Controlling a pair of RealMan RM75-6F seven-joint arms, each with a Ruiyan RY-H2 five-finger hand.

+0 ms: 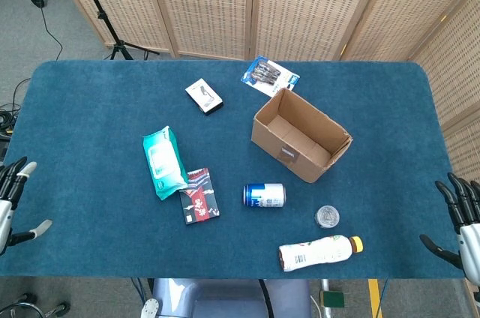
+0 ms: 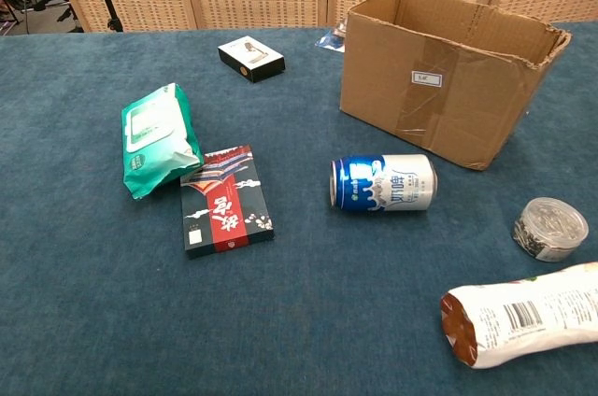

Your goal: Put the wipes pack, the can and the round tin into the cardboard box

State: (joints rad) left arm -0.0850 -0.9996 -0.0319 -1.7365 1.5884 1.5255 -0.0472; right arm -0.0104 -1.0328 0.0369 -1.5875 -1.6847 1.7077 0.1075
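A green wipes pack point(image 1: 163, 162) point(image 2: 158, 139) lies left of centre on the blue table. The blue and white can point(image 1: 264, 195) point(image 2: 383, 183) lies on its side in front of the open cardboard box point(image 1: 301, 135) point(image 2: 447, 72). The small round tin point(image 1: 327, 217) point(image 2: 551, 228) stands right of the can. My left hand point(image 1: 9, 202) hangs open off the table's left front edge. Off the right front edge, my right hand point(image 1: 463, 217) is open too. Both hold nothing and are far from the objects. Neither hand shows in the chest view.
A dark red flat box point(image 1: 199, 196) point(image 2: 225, 198) lies beside the wipes pack. A bottle point(image 1: 319, 251) point(image 2: 523, 314) lies on its side near the front edge. A small white and black box point(image 1: 204, 96) point(image 2: 251, 58) and a blister pack point(image 1: 269, 76) lie further back. Wicker screens stand behind the table.
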